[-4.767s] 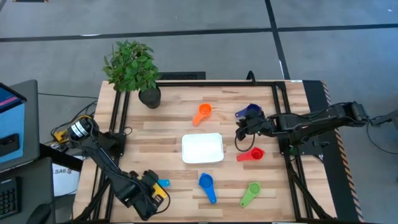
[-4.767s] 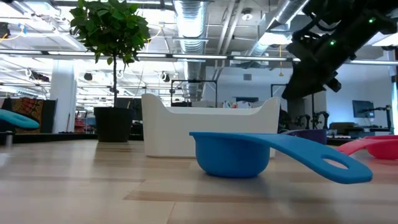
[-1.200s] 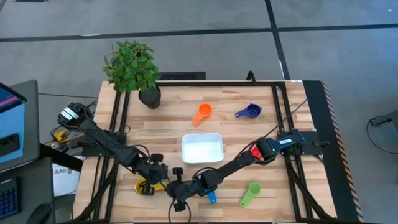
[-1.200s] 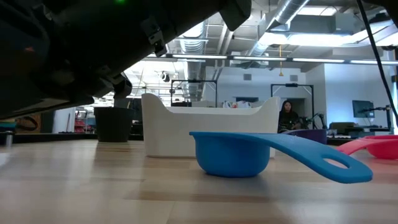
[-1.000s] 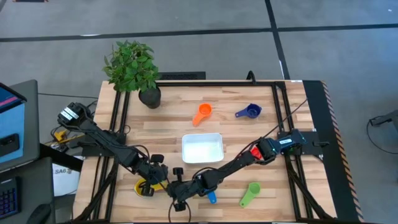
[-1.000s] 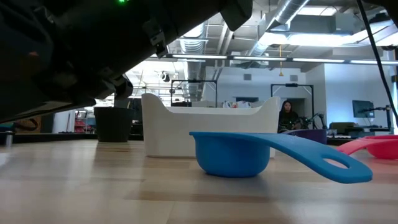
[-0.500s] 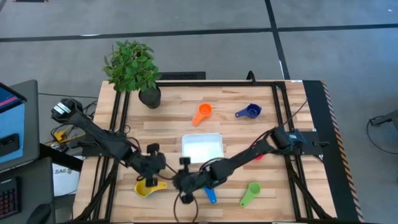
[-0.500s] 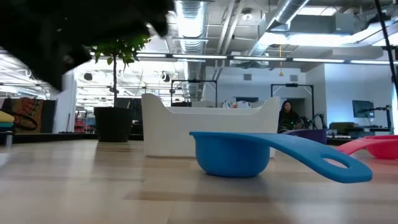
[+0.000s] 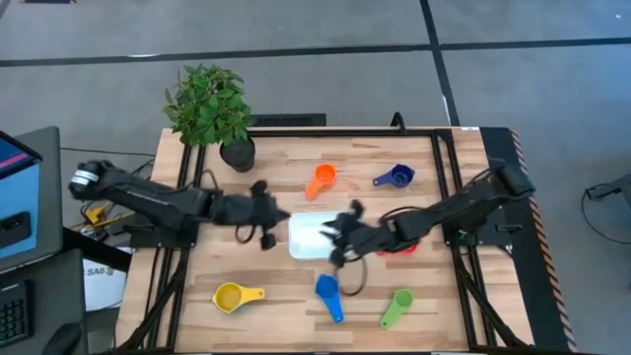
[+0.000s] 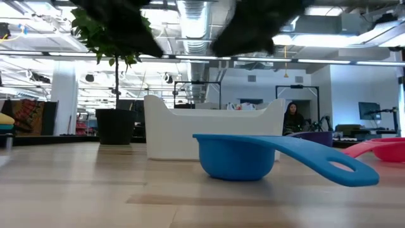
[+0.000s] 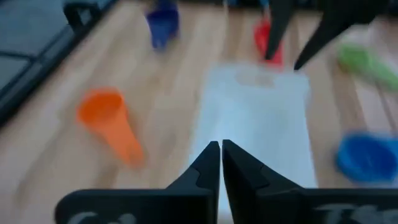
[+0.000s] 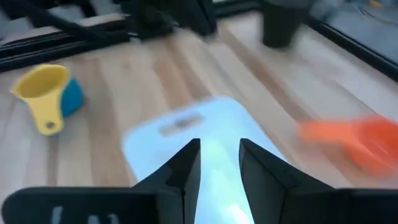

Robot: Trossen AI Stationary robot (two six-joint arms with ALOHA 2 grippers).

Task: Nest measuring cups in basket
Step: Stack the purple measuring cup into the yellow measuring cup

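The white basket (image 9: 320, 237) sits mid-table, bottom down; it also shows in the low view (image 10: 212, 133). My left gripper (image 9: 279, 218) hovers shut at its left end, empty (image 11: 221, 163). My right gripper (image 9: 327, 233) hovers over the basket, slightly open and empty (image 12: 217, 163). The yellow cup (image 9: 230, 295) stands near the front left, with a light blue cup (image 12: 73, 96) right against it. The blue cup (image 9: 328, 294), green cup (image 9: 396, 306), orange cup (image 9: 320, 179) and dark blue cup (image 9: 394, 177) lie on the table. The red cup (image 9: 402, 248) is partly hidden under my right arm.
A potted plant in a black pot (image 9: 237, 153) stands at the far left. Black frame rails (image 9: 187, 197) run along both sides of the table. A person (image 10: 292, 117) shows in the room beyond the table.
Both grippers have risen from the yellow cup at the near edge. They have gone toward the far edge, to the basket, the left one to its left end and the right one over it. The yellow cup stays on the table near the front left.
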